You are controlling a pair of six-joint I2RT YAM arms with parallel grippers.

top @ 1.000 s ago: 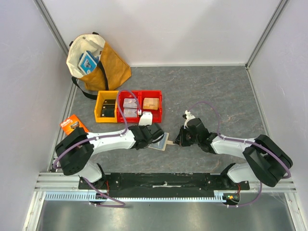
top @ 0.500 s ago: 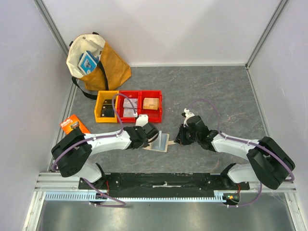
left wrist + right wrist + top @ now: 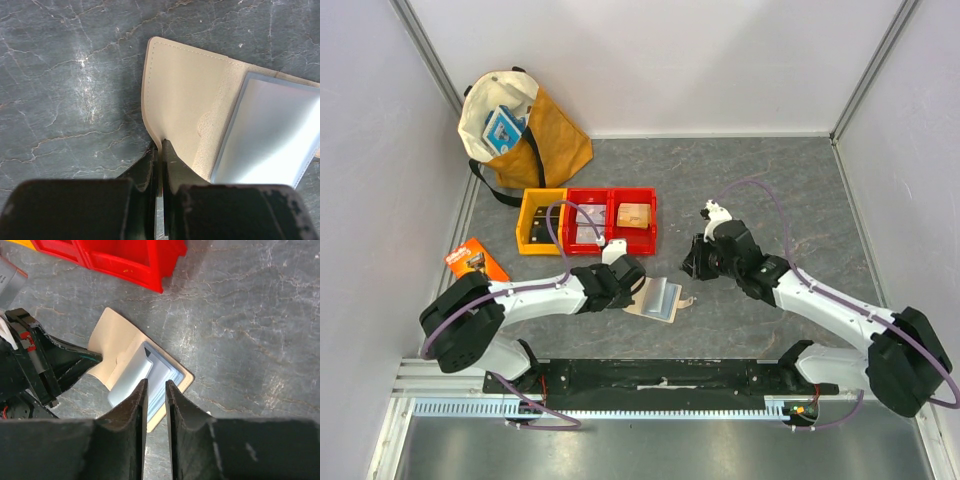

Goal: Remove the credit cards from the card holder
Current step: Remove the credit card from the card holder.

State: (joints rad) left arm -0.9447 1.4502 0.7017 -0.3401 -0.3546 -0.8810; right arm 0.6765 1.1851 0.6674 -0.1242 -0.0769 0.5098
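Observation:
The beige card holder (image 3: pixel 658 298) lies open on the grey table between the two arms, its pale blue-grey sleeves (image 3: pixel 270 140) facing up and its snap tab (image 3: pixel 688 301) pointing right. My left gripper (image 3: pixel 161 146) is shut on the near edge of the holder's beige cover flap (image 3: pixel 175 95). My right gripper (image 3: pixel 155 385) hovers behind and to the right of the holder, jaws a little apart with nothing between them. The credit cards are hidden; I see only the stacked sleeves. In the top view the left gripper (image 3: pixel 632 290) sits at the holder's left edge and the right gripper (image 3: pixel 691 267) up and to its right.
Two red bins (image 3: pixel 615 220) and a yellow bin (image 3: pixel 541 222) stand just behind the holder, with the red bin's corner (image 3: pixel 125 257) close to it. A yellow tote bag (image 3: pixel 520 125) sits at the back left. An orange package (image 3: pixel 470 260) lies by the left wall.
The left gripper closed on the cover flap. The right gripper opened, let go and drew back away from the holder. The holder now lies spread open with its sleeves showing.

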